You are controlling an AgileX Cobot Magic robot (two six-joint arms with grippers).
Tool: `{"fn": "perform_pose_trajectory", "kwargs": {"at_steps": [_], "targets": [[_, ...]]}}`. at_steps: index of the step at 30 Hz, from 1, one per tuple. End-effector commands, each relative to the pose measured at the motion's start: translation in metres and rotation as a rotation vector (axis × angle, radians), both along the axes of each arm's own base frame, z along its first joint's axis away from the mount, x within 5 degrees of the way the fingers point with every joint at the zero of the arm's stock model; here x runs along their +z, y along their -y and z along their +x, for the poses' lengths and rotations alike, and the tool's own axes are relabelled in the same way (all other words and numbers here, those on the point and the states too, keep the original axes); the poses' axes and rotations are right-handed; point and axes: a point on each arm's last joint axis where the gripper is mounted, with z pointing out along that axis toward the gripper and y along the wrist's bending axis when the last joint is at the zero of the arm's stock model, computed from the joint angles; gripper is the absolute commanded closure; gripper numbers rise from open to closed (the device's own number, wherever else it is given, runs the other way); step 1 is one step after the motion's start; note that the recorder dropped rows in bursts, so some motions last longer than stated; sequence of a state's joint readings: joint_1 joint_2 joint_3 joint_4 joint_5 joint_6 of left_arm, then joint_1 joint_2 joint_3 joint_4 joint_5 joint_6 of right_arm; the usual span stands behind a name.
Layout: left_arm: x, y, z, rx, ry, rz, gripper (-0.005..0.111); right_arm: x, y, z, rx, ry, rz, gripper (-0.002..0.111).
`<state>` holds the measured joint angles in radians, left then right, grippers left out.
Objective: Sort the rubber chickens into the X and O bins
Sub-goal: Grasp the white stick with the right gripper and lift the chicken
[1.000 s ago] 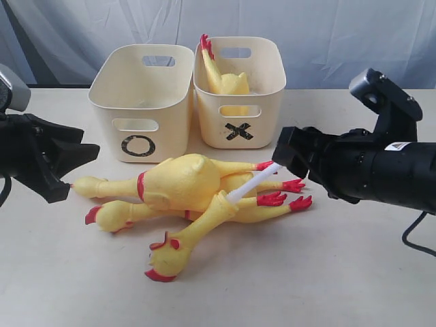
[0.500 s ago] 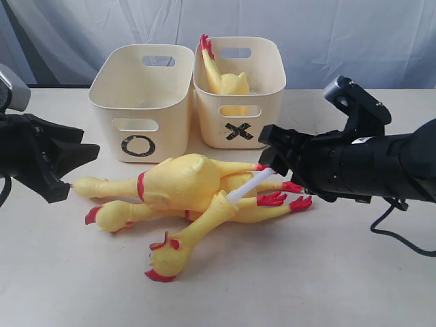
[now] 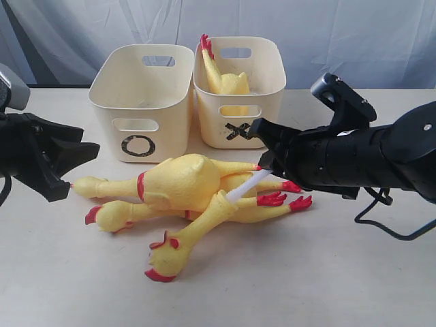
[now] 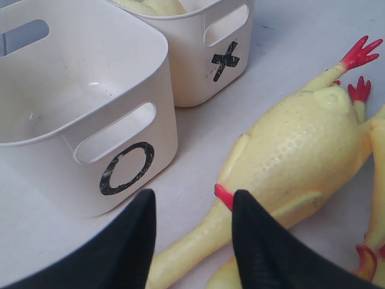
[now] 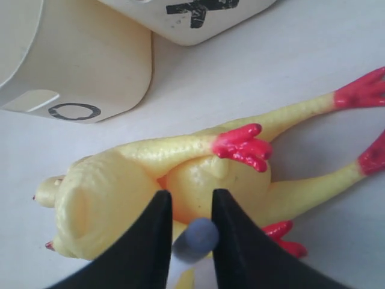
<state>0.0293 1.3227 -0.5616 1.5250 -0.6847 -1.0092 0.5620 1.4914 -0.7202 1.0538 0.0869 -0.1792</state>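
With a rubber chicken [image 5: 108,198] lying just beyond the jaws of the right gripper [image 5: 190,201], which flank a white rod [image 5: 195,238] (clamped or not cannot be told), and the left gripper [image 4: 192,201] spread apart, pick-up is judged not yet in hand; a firm closing is called for.

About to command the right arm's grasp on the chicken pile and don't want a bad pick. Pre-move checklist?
1. Single target isolated: not ok. Three rubber chickens overlap in one pile.
2. Ready to grasp: ok. The right gripper is open, fingers apart over the pile.
3. Grasp zone unobstructed: not ok. A white rod lies on the pile, its end between the right fingers.
4. O bin ready: ok. No chicken is visible inside.
5. Room in the X bin: cannot tell. One chicken already sticks up above its rim.
6. Other arm clear: ok. The left gripper is open, beside the pile's head end.
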Motion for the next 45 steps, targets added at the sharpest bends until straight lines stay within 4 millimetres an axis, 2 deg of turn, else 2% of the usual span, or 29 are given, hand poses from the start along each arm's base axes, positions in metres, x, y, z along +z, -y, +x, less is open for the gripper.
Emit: {"fn": "perform_pose_trajectory", "kwargs": {"at_steps": [1, 10, 13, 14, 27, 33, 45], "targets": [[0.001, 0.000, 0.002, 0.007, -0.001, -0.007, 0.067, 0.001, 0.000, 0.002, -0.005, 0.009, 0.000, 0.088], [0.001, 0.000, 0.002, 0.006, 0.000, -0.006, 0.067, 0.001, -0.001, 0.001, 0.001, 0.002, 0.002, 0.089], [0.001, 0.000, 0.002, 0.006, 0.000, -0.006, 0.067, 0.000, -0.001, 0.000, 0.007, -0.005, 0.004, 0.101], [0.001, 0.000, 0.002, 0.006, 0.000, -0.006, 0.067, 0.000, -0.001, 0.000, 0.009, -0.006, 0.004, 0.109], [0.001, 0.000, 0.002, 0.006, 0.000, -0.006, 0.067, 0.001, -0.003, -0.004, 0.041, -0.035, 0.017, 0.109], [0.001, 0.000, 0.002, 0.006, 0.000, -0.006, 0.067, 0.014, -0.002, -0.010, 0.063, -0.012, 0.047, 0.109], [0.000, 0.000, 0.001, 0.006, -0.001, -0.006, 0.067, 0.058, 0.006, -0.027, 0.074, 0.094, 0.152, 0.109]]}}
